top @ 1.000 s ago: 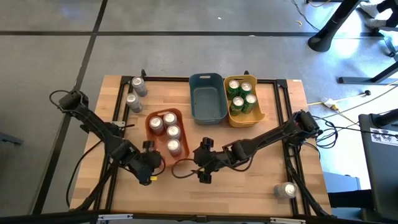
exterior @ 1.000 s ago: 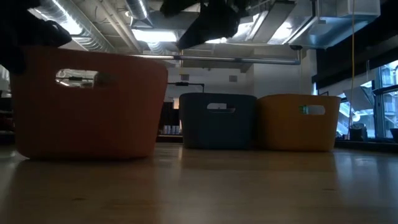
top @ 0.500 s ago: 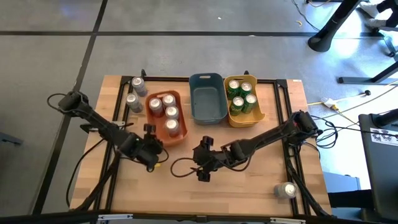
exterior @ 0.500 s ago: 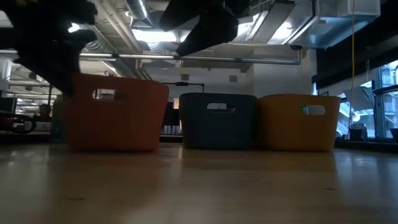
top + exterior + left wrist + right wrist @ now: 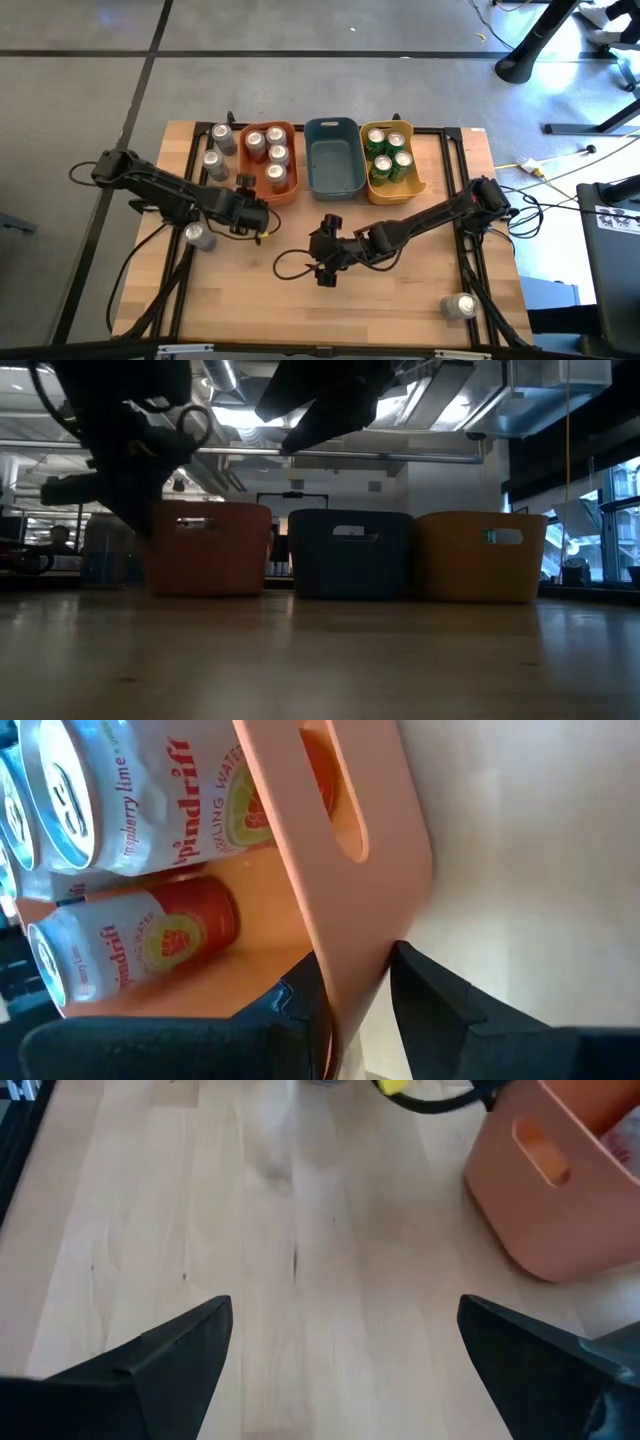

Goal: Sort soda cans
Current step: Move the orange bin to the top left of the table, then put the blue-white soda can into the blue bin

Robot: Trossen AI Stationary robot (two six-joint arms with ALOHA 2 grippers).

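An orange bin with several red-and-white soda cans stands at the far side, next to an empty blue bin. My left gripper is shut on the orange bin's near wall. A yellow bin holds several green cans. Two silver cans stand at the far left, one stands near my left arm, and one is at the near right. My right gripper hovers open over the table's middle, touching nothing. My left gripper holds the orange bin's near short wall, beside its handle slot. One finger is inside the bin and one outside. The fingers slant down from the table's near left. The bin stands upright, its bottom apparently on the table.
The three bins stand side by side along the far edge. Bare wood lies under my right gripper and across the near half of the table. A black cable loops beside my right gripper.
My left gripper has swung toward the table's far edge and turned, staying shut on the orange bin's wall. The bin with its cans has gone from the table's middle to the far side, turning about until it lines up beside the blue bin.
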